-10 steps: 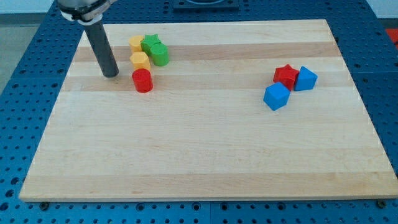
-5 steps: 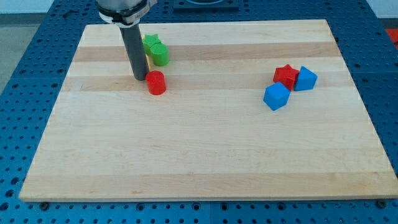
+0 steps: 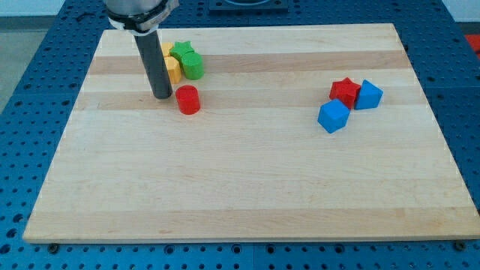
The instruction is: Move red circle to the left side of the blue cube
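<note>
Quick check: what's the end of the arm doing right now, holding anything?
No gripper, just a rod: my tip holds nothing and sits on the board just to the view's left of the red cylinder, a small gap between them.

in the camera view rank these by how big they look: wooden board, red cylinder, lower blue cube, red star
1. Pale wooden board, by far the largest.
2. Lower blue cube block.
3. Red star block and red cylinder block look about alike; the star is partly hidden behind the cubes, so I won't rank them.
</note>
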### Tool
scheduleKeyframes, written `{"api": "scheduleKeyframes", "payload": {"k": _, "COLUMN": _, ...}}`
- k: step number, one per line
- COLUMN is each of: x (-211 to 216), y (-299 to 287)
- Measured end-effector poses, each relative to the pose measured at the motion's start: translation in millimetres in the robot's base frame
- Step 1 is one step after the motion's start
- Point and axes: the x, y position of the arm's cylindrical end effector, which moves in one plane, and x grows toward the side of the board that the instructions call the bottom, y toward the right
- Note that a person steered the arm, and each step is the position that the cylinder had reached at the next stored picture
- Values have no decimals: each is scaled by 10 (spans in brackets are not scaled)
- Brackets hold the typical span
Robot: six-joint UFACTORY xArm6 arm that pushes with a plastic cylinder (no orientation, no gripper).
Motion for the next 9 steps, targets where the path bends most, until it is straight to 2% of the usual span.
{"api": "scheduleKeyframes", "payload": {"k": 3, "x": -325, "y": 86}}
{"api": "scheduleKeyframes", "payload": {"k": 6, "x": 123, "y": 234}}
{"api": "scheduleKeyframes", "payload": {"k": 8, "x": 123, "y": 1323}}
{"api": "scheduleKeyframes", "payload": {"k": 9, "x": 155, "y": 1511}}
